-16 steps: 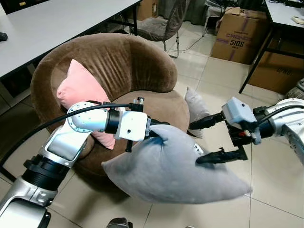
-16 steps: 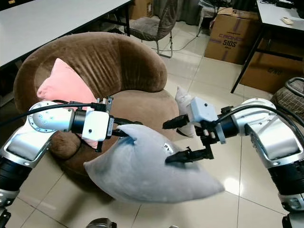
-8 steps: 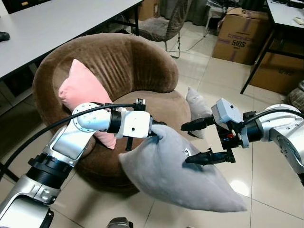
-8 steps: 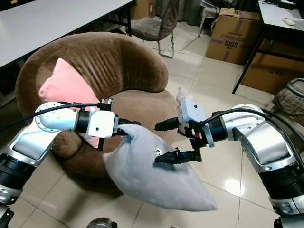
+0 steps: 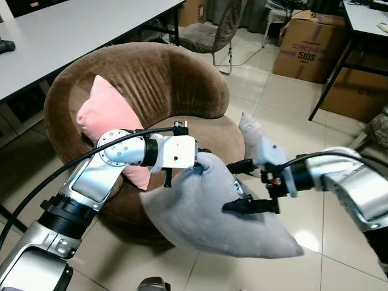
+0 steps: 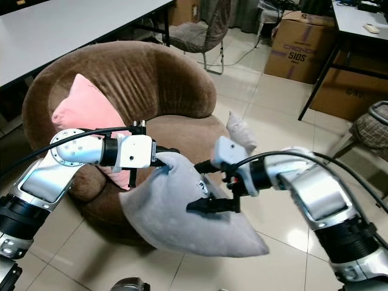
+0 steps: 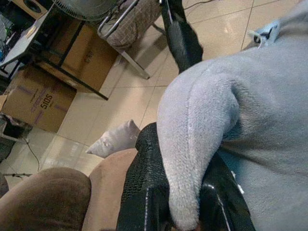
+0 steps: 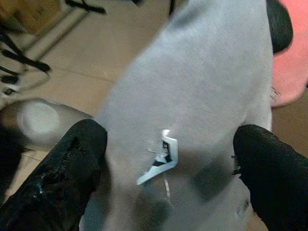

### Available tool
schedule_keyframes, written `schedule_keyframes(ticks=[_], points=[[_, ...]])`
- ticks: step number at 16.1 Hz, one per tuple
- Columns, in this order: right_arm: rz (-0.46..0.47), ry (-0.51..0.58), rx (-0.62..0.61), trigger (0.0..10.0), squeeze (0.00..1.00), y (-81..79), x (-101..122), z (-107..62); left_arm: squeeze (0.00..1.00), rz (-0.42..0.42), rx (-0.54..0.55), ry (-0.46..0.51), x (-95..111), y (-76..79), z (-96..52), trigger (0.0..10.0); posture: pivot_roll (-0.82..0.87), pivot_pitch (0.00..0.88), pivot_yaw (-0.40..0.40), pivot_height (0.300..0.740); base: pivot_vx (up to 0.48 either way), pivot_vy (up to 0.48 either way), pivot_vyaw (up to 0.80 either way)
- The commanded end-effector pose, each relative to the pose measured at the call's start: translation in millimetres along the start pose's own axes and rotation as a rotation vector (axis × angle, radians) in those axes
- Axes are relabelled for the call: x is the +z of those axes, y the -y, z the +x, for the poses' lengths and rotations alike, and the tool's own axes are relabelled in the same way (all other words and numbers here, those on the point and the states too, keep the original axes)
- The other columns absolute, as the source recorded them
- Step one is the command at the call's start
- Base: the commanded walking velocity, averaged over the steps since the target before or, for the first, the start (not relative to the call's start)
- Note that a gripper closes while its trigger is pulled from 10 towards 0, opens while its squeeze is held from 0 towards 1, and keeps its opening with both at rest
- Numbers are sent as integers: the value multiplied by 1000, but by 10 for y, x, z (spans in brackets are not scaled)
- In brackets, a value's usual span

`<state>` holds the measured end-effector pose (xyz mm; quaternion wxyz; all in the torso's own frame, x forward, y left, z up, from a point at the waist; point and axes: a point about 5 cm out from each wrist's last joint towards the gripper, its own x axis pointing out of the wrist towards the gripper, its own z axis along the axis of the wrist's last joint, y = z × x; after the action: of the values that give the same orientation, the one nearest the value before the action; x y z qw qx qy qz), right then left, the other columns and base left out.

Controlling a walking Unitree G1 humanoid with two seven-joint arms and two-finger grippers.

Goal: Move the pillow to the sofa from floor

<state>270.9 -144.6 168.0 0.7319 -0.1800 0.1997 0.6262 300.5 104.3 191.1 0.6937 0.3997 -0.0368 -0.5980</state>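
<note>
A large grey pillow hangs in the air in front of the round brown sofa, partly over the seat's front edge. My left gripper is shut on the pillow's upper corner; in the left wrist view the corner is pinched between the black fingers. My right gripper stands open across the pillow's right side, one finger above and one below. In the right wrist view the grey pillow and its white label lie between the spread fingers.
A pink pillow leans against the sofa's back left. A smaller grey pillow lies on the tiled floor beside the sofa. A white table stands at the left, with cardboard boxes and an office chair behind.
My right gripper has moved left onto the pillow and now straddles its side. The left gripper has barely moved and still holds the pillow in front of the sofa.
</note>
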Motion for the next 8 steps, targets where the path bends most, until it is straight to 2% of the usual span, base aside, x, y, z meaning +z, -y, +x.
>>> schedule_keyframes(ticks=[1, 4, 6, 7, 8], points=[[17, -68, -58, 10000, 0, 37, -100, 56, 0, 46, 45, 66, 183, -102, -11, 10000, 83, 0, 12, 740, 0, 0, 0], [34, -173, -193, 10000, 0, 136, -269, 103, 0, 37, 35, 119, 299, -80, -47, 10000, 83, 0, 18, 740, 0, 0, 0], [34, -171, -221, 9608, 0, 163, -288, 109, 0, 21, 36, 158, 358, -71, -78, 10000, 84, 0, 18, 740, 0, 0, 0], [29, -160, -225, 3412, 0, 175, -279, 109, 0, 18, 45, 177, 386, -82, -88, 10000, 84, 0, 17, 740, 0, 0, 0], [28, -149, -228, 0, 0, 186, -269, 112, 0, 21, 50, 184, 399, -90, -95, 10000, 84, 0, 17, 740, 0, 0, 0]])
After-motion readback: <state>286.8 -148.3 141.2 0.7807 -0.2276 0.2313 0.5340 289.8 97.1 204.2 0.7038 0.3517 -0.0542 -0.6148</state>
